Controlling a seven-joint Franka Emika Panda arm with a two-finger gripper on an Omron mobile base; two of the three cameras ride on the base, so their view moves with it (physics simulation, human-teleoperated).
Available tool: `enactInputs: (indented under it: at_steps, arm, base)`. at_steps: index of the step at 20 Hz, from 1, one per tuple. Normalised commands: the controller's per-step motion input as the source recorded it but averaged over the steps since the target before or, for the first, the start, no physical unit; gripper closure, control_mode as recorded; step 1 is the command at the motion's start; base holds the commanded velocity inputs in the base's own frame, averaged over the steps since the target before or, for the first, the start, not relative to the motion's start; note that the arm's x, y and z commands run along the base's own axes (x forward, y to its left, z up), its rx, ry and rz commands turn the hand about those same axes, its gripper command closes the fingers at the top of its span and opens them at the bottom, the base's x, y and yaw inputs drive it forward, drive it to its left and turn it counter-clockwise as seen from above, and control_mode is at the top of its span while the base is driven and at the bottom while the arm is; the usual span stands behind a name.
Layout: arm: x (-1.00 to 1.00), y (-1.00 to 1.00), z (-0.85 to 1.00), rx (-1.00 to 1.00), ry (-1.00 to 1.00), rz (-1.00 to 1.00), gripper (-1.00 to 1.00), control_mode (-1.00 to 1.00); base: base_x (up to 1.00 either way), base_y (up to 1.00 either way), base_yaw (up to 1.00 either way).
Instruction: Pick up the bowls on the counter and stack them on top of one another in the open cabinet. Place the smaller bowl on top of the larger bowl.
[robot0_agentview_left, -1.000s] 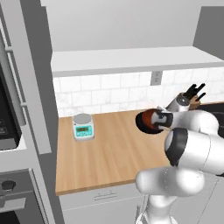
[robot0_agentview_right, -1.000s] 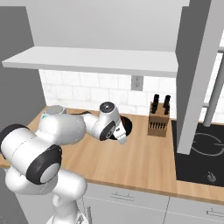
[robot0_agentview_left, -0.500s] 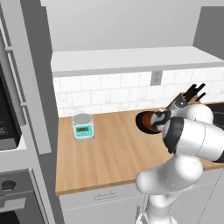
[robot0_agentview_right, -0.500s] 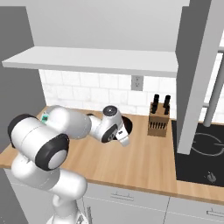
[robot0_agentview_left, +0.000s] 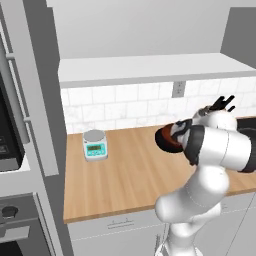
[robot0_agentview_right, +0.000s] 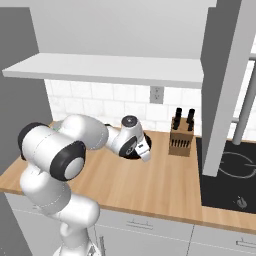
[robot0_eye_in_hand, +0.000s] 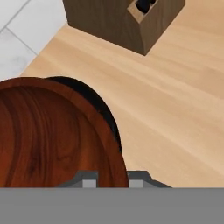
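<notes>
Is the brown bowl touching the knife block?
Apart. The hand view shows bare counter between the brown bowl and the knife block.

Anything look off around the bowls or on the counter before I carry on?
Nothing stands out. The brown bowl overlaps the black bowl on the counter, its rim between the tool's fingertips. Kitchen scale and knife block stand upright.

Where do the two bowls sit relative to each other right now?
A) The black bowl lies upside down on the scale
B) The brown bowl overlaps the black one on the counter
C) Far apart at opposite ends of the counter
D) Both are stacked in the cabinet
B: in the hand view the reddish-brown bowl covers most of the black bowl, whose rim peeks out behind it, on the counter.
</notes>
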Motion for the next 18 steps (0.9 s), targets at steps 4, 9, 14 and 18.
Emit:
enactInputs:
  at_steps: [4, 9, 14, 18]
  arm:
    - [0.35, 0.0, -0.06, 0.0, 0.0, 0.0, 1.0, -1.0]
    - [0.22, 0.0, -0.37, 0.0, 0.0, 0.0, 1.0, -1.0]
    - [0.17, 0.0, -0.31, 0.0, 0.0, 0.0, 1.0, -1.0]
    - [0.18, 0.0, -0.14, 0.0, 0.0, 0.0, 1.0, -1.0]
  base:
    - [0.0, 0.0, 0.0]
    - [0.0, 0.0, 0.0]
    - [0.0, 0.0, 0.0]
    - [0.0, 0.0, 0.0]
